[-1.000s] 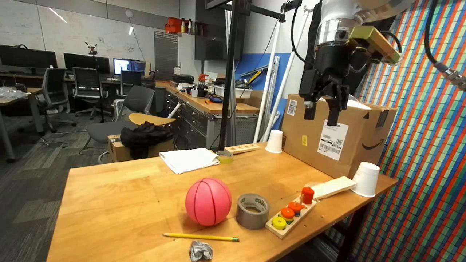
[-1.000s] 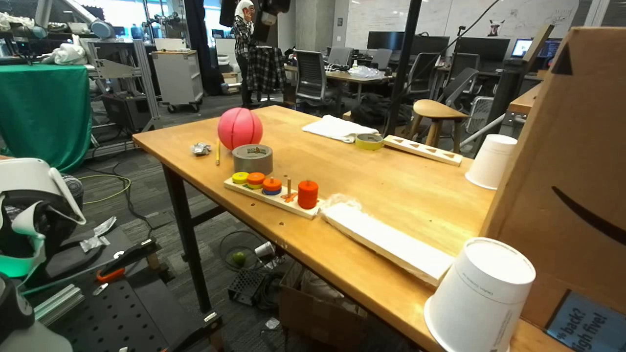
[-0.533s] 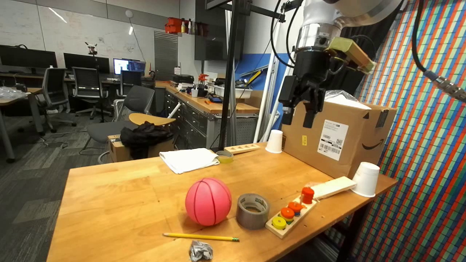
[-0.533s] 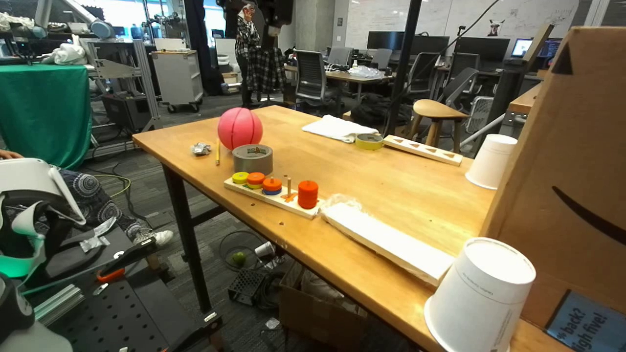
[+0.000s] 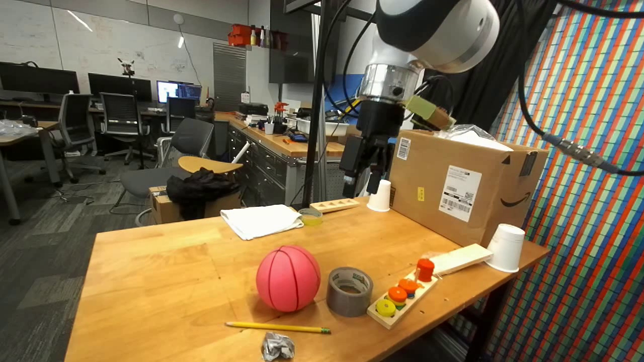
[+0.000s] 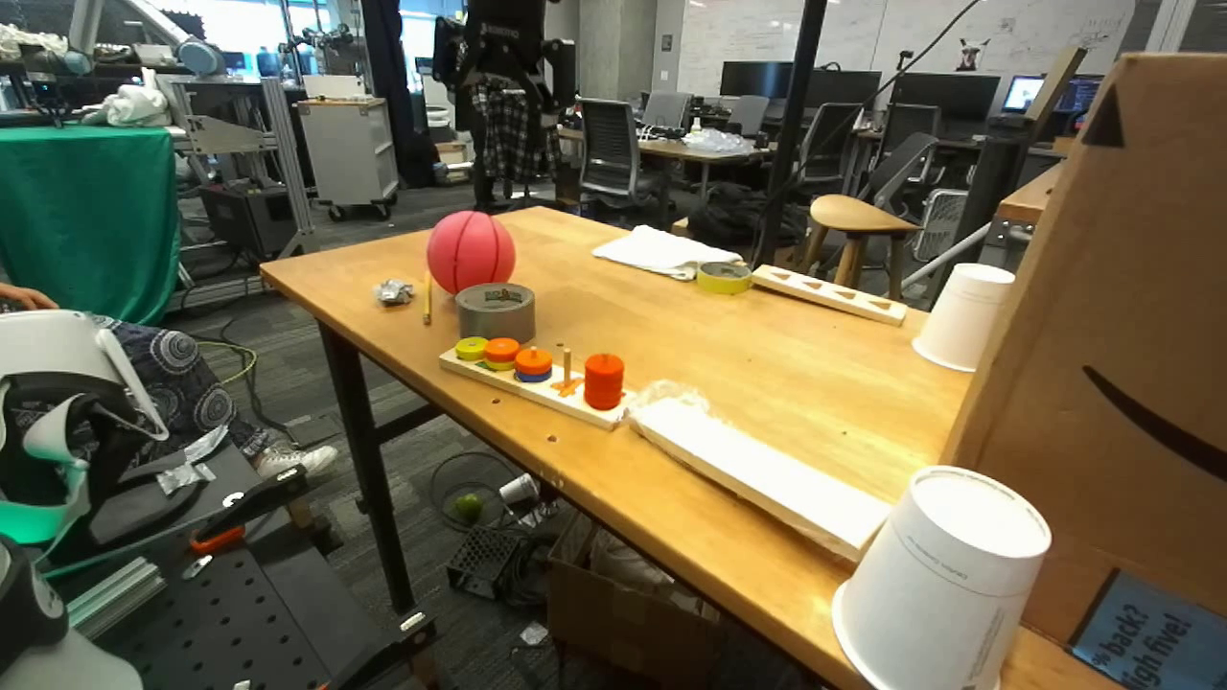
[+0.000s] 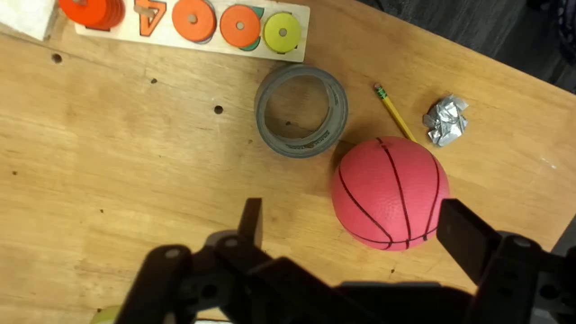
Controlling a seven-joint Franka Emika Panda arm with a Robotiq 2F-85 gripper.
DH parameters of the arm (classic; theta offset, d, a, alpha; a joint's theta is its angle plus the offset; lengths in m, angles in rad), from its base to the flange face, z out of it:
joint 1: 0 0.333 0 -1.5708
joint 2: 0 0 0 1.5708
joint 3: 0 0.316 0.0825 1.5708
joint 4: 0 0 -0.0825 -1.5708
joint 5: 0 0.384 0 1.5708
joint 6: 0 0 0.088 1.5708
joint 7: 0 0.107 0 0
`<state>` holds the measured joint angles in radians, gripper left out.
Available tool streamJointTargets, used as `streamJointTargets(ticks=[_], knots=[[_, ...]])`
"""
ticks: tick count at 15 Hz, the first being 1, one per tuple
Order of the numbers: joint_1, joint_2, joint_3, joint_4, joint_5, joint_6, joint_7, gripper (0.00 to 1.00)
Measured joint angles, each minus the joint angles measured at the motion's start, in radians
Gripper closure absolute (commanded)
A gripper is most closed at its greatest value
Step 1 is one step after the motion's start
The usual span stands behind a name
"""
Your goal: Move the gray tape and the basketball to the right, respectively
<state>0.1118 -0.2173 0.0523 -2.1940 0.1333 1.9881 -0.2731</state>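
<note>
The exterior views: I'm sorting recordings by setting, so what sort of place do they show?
Probably a robotics lab or workshop that doubles as an office. In an exterior view there are a robot arm, a workbench fronted with drawers, and monitors.

windows (image 6: 257, 14) blown out | whiteboard (image 5: 100, 50) streaked with glare | basketball (image 7: 390, 193) shadow soft | gripper (image 7: 353, 219) dark

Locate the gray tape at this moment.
In an exterior view, the gray tape lies flat on the table, in the picture's lower half, just right of center, between the ball at left and the peg board at right.
</note>
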Motion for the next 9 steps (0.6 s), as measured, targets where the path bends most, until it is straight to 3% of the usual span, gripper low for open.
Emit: streamJointTargets(ticks=[9], knots=[[0.005, 0.078, 0.002, -0.161, -0.174, 0.244, -0.241, 0.0]])
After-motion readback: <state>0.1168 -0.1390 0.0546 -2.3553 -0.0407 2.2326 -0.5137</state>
